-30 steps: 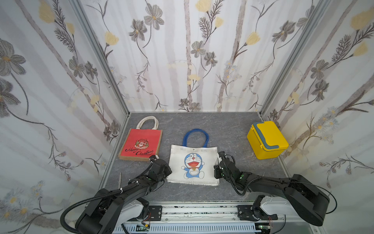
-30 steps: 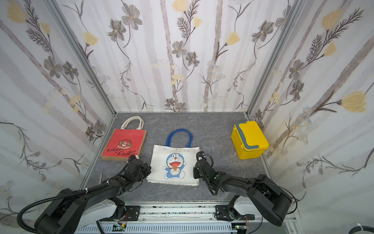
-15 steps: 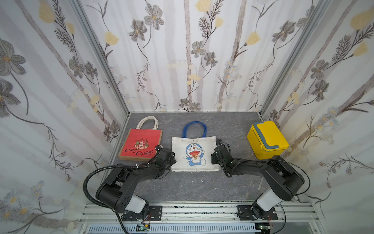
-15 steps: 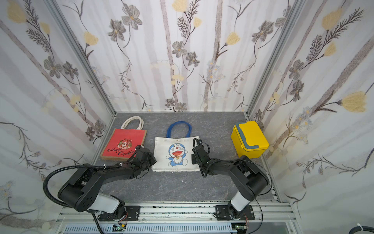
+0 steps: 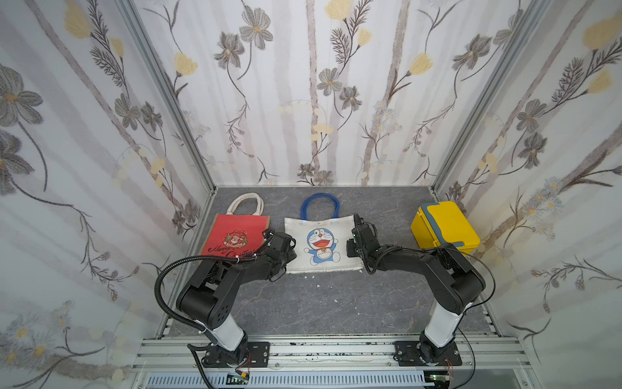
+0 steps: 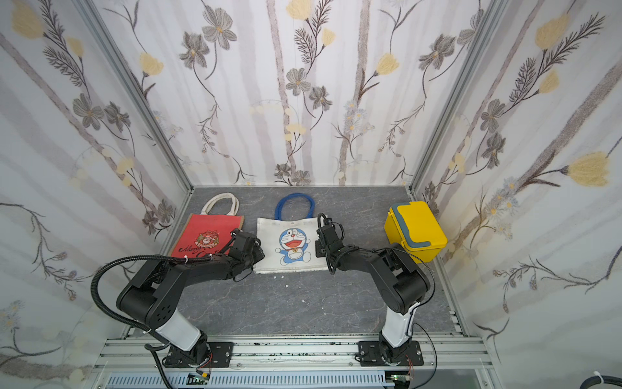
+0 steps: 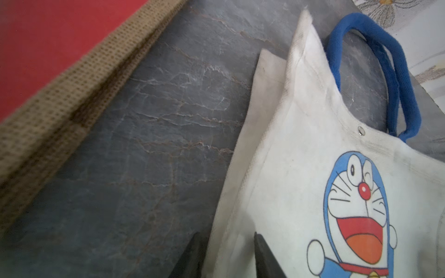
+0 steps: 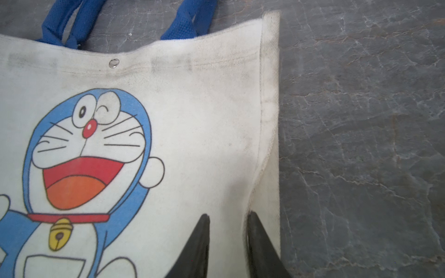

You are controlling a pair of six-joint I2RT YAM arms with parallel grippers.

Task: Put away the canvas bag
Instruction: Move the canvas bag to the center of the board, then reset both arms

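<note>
Canvas bag (image 5: 319, 242), white with a blue cartoon cat print, lies flat on the grey table (image 5: 319, 303), at 12 o'clock from table centre in both top views. Its blue handle (image 5: 319, 203) points to 12 o'clock, toward the back wall.

Left gripper (image 5: 286, 249) sits low at the bag's 9 o'clock edge, near the lower corner. In the left wrist view its jaws are apart: one finger (image 7: 265, 260) is over the white cloth, the other is over bare table just outside the edge, and the bag's side seam lies in the gap. The cloth looks flat there, not pinched.

Right gripper (image 5: 353, 240) is at the bag's 3 o'clock edge. In the right wrist view its jaws are also apart, and one finger is over the front cloth just inside the side seam, the other at the seam's outer side, with the bag's side edge between them. Cannot tell if the tips touch the cloth.

Red bag (image 5: 235, 235) with a cream handle lies just beside the canvas bag at its 9 o'clock, with a strip of table between them. Yellow box (image 5: 444, 229) with a grey-blue lid band stands at 3 o'clock from the canvas bag, well apart, by the side wall. A few small white specks lie on the table at the bag's 6 o'clock.
</note>
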